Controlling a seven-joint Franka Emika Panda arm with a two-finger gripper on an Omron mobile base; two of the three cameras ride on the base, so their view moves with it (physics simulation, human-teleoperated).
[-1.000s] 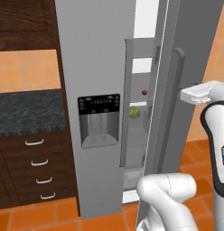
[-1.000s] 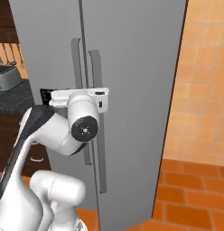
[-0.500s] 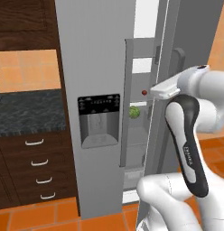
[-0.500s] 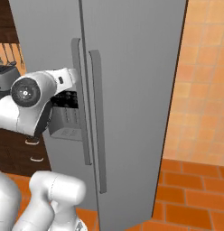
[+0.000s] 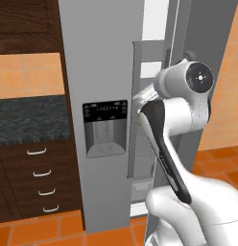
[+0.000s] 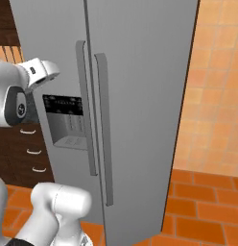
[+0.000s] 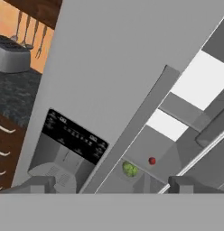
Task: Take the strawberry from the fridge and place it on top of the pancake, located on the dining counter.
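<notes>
Hand view: strawberry [image 7: 151,160] on fridge [image 7: 118,67] shelf, seen through narrow door gap, just beside green leafy ball [image 7: 129,169]. Hand [image 7: 111,184] spread wide, empty, facing gap. Risks: clipping door edge [image 7: 132,131] on reach-in, nudging tiny strawberry away, or grabbing leafy ball instead.

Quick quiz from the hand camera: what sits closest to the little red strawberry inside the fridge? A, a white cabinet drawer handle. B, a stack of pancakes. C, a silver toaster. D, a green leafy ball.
D: in the hand view the strawberry lies on a grey shelf inside the fridge, with the green leafy ball just beside it; the toaster stands outside on the dark worktop.
</notes>
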